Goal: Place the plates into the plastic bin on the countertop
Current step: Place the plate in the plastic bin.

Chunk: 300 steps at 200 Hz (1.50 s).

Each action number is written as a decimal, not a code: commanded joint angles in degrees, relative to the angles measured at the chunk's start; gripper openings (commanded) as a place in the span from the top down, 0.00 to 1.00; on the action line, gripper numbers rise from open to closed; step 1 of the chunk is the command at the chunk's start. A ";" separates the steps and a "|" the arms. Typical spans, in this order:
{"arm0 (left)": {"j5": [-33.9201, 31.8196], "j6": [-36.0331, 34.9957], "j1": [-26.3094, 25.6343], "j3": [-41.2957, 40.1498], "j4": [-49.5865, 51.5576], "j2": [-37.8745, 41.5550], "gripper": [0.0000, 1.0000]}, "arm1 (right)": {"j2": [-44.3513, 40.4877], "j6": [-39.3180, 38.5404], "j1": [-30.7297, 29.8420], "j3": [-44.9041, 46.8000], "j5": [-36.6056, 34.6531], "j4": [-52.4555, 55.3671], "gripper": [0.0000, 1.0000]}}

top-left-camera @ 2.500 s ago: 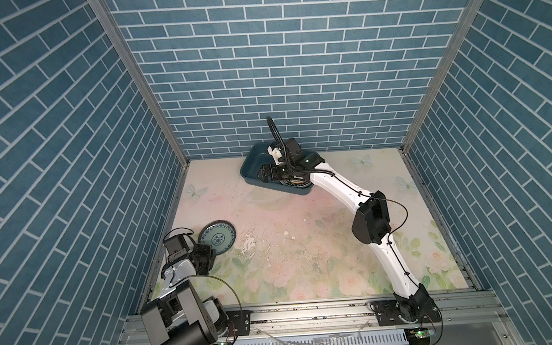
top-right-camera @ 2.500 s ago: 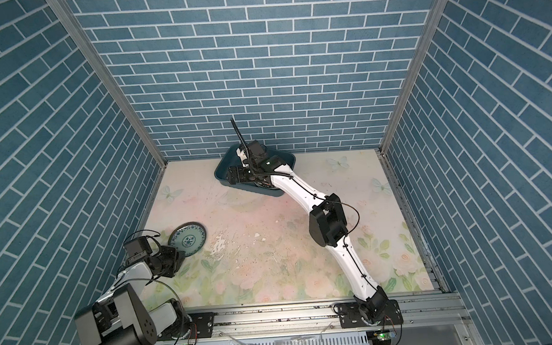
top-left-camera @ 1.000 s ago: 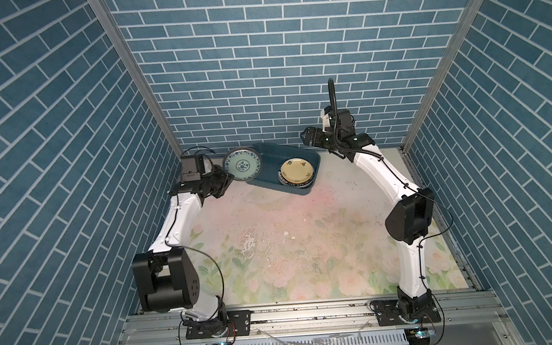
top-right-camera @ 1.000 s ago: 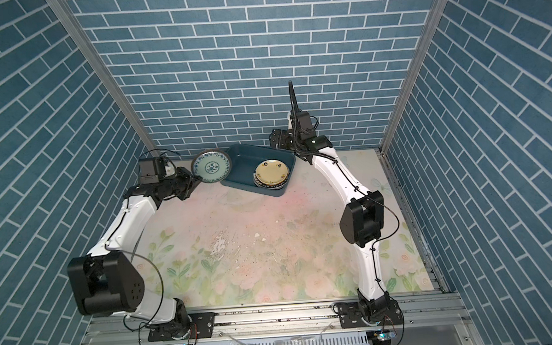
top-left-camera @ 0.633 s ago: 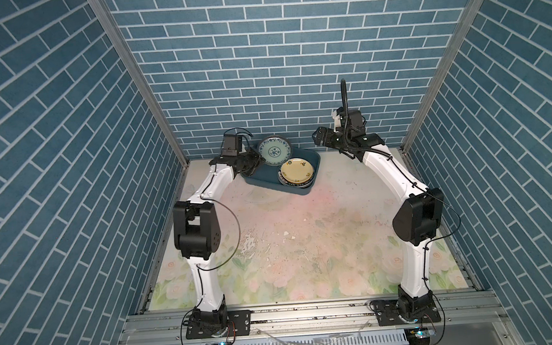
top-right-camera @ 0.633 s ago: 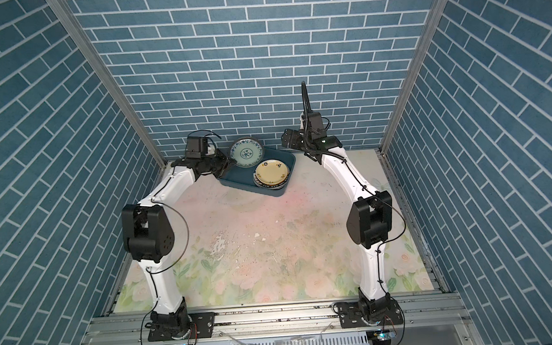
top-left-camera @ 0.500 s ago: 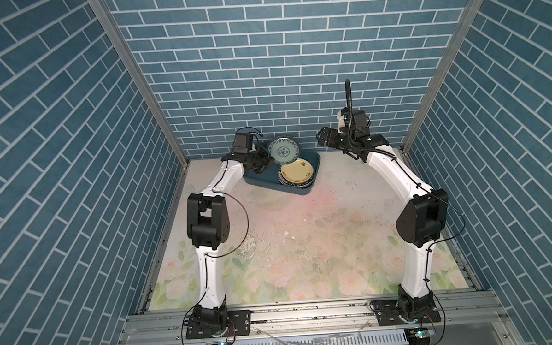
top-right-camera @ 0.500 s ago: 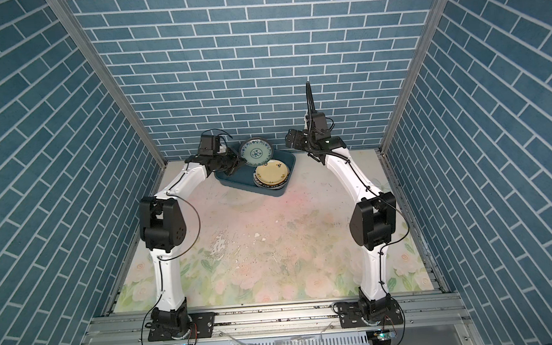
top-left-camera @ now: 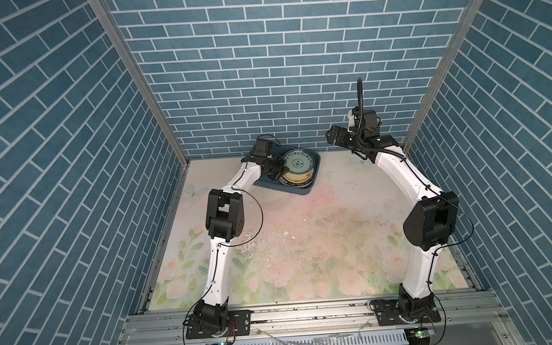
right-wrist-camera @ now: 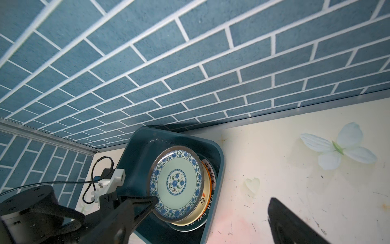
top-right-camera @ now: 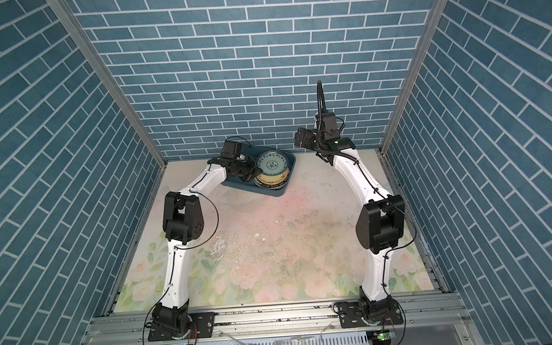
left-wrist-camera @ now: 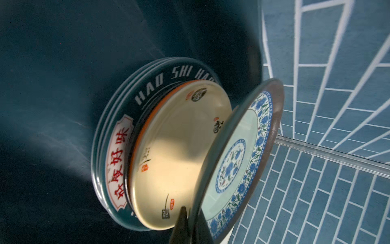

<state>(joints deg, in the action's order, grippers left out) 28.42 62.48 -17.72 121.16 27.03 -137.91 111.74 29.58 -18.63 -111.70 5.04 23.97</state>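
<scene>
One plate held: the teal patterned plate (top-left-camera: pixel 299 160), tilted above the stack inside the plastic bin (top-left-camera: pixel 306 192); whether it touches the stack cannot be told.
Left gripper (top-left-camera: pixel 279 167): pinching that plate's rim, jaws pressed on it from both faces, as the left wrist view shows (left-wrist-camera: pixel 185 224).
Stack in bin: pale yellow plate (left-wrist-camera: pixel 179 158) on top, orange plate (left-wrist-camera: pixel 162 98) showing only its rim beneath, then white plates with lettered dark-teal rims (left-wrist-camera: pixel 118 152) lowest.
Bin position: on the countertop (top-left-camera: pixel 321 229), by the far brick wall (top-left-camera: pixel 262 82), turned slightly askew; the stack sits at its end nearer the right arm.
Right gripper (top-left-camera: pixel 330 137): raised above the countertop, well apart from the bin, nothing seen in it; both fingers show, spread wide apart.
</scene>
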 commanded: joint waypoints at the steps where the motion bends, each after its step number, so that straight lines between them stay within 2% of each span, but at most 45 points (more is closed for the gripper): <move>1: -1.59 0.01 -0.12 1.27 3.03 -0.95 0.99 | -0.37 0.30 0.58 -1.44 -0.60 0.33 0.01; 30: -1.53 0.36 -0.21 0.41 2.94 -1.60 0.97 | 1.71 0.29 1.14 -3.98 -0.29 1.58 0.02; 76: -1.04 -0.29 -0.56 4.73 5.92 -4.39 0.96 | 4.50 0.30 1.65 -7.51 1.88 2.87 0.01; 113: 0.14 -0.87 -1.00 7.38 7.81 -6.07 0.82 | 6.11 0.30 1.93 -9.65 2.43 3.76 0.02; 136: 0.47 -0.95 -1.01 7.55 7.27 -5.80 0.63 | 6.37 0.47 1.95 -9.86 2.44 3.75 0.02; 154: 0.93 -1.29 -0.99 8.05 7.40 -5.30 0.52 | 6.29 0.54 2.02 -9.77 2.52 3.85 0.01; 185: 0.67 -3.29 -0.92 8.68 8.22 -2.98 0.41 | 5.52 0.39 2.02 -8.78 2.22 3.51 0.02; 216: 0.33 -5.81 -0.55 9.17 11.16 -0.29 0.36 | 4.33 -1.97 2.02 -8.03 0.37 4.26 0.01; 221: 0.32 -6.44 -0.44 9.15 11.65 0.18 0.29 | 4.07 -2.47 2.02 -7.95 -0.66 4.38 0.01; 229: 0.36 -7.36 -0.32 9.21 12.73 0.83 0.24 | 3.58 -3.41 2.11 -7.86 -1.64 4.51 0.02; 266: -2.03 -11.88 -0.13 7.76 17.61 5.04 0.22 | 1.17 -4.55 2.37 -5.78 -3.96 3.76 0.01; 300: -3.62 -14.78 1.03 -2.91 11.76 14.39 0.19 | -0.79 -3.49 2.37 -2.45 -4.57 1.89 0.01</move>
<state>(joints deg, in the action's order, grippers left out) 26.96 51.90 -17.80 124.40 41.06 -130.39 114.52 26.96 -16.45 -115.70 2.31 27.44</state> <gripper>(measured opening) 0.793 0.985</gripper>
